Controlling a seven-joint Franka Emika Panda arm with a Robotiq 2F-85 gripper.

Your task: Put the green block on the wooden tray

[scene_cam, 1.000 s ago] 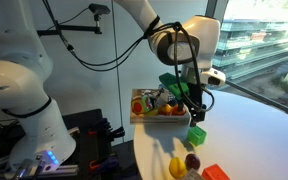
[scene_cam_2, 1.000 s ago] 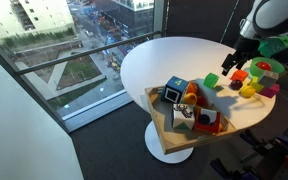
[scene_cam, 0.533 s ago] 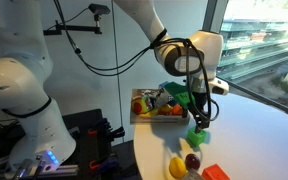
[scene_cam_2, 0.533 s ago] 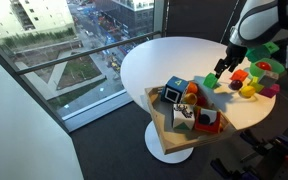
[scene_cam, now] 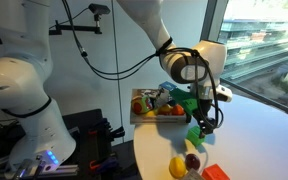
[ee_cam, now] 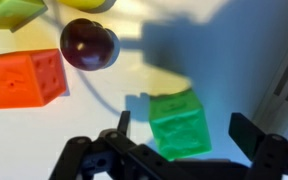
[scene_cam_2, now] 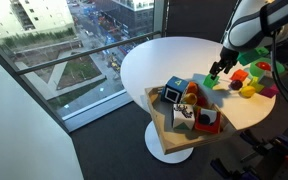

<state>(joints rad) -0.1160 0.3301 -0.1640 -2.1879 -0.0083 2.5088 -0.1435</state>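
The green block (ee_cam: pixel 181 123) lies on the white round table, between my open fingers in the wrist view. It also shows in both exterior views (scene_cam: pixel 196 134) (scene_cam_2: pixel 211 81). My gripper (ee_cam: pixel 182 128) is open and low over the block, fingers on either side, not touching it. In an exterior view the gripper (scene_cam: pixel 206 124) hangs right above the block. The wooden tray (scene_cam: pixel 136 118) stands at the table's edge and holds several toys; it shows in the other exterior view too (scene_cam_2: pixel 162 130).
An orange block (ee_cam: pixel 24 76), a dark plum (ee_cam: pixel 88 44) and a yellow fruit (ee_cam: pixel 14 10) lie close to the green block. In an exterior view, toys (scene_cam_2: pixel 252 80) lie beyond the gripper. The table edge (scene_cam: pixel 144 150) is near.
My gripper has moved down and toward the green block, from above the tray side to right over the block. The block has not moved.
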